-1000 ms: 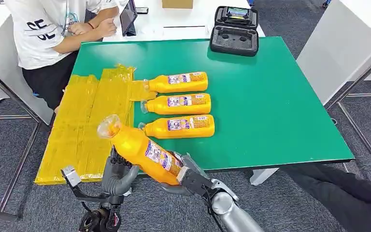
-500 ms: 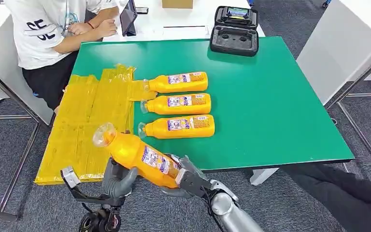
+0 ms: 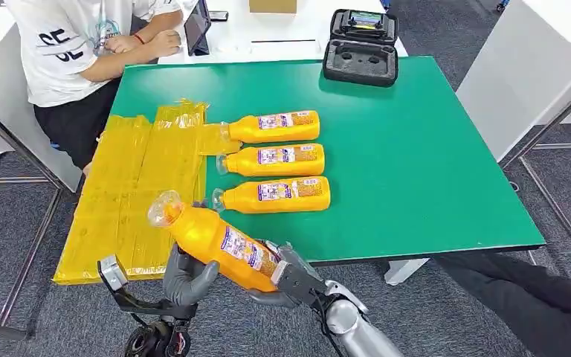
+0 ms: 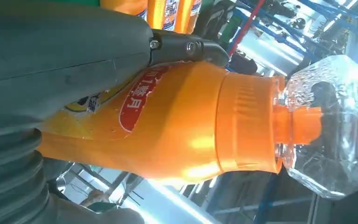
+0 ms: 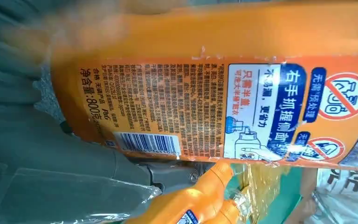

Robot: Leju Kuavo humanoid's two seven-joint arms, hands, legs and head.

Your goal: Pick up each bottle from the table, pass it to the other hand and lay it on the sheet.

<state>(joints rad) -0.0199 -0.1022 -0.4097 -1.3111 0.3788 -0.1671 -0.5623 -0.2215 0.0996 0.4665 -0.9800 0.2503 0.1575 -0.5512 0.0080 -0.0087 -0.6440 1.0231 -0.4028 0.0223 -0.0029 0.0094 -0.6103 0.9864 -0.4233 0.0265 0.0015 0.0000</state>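
Head view. I log one orange bottle held in the air just off the near edge of the green table, tilted, its clear cap toward the yellow sheet, its base toward my right arm. My right hand grips the base end, fingers wrapped round it. My left hand sits under the bottle's upper body, fingers curled up against it; the bottle is between both hands. Three more orange bottles lie on their sides on the table, side by side, caps toward the sheet: far bottle, middle bottle, near bottle. The far one's cap touches the sheet's edge; the other two lie just beside it. A black case stands open at the far edge. A person in a white shirt sits at the far left corner, arms folded.

Left wrist view. I see the held bottle close up, its clear cap at the outer end, my left hand pressed along its shoulder, a dark finger laid across it.

Right wrist view. I see the held bottle's back label and barcode, my right hand closed around the base. Beyond it, the capped necks of the lying bottles.
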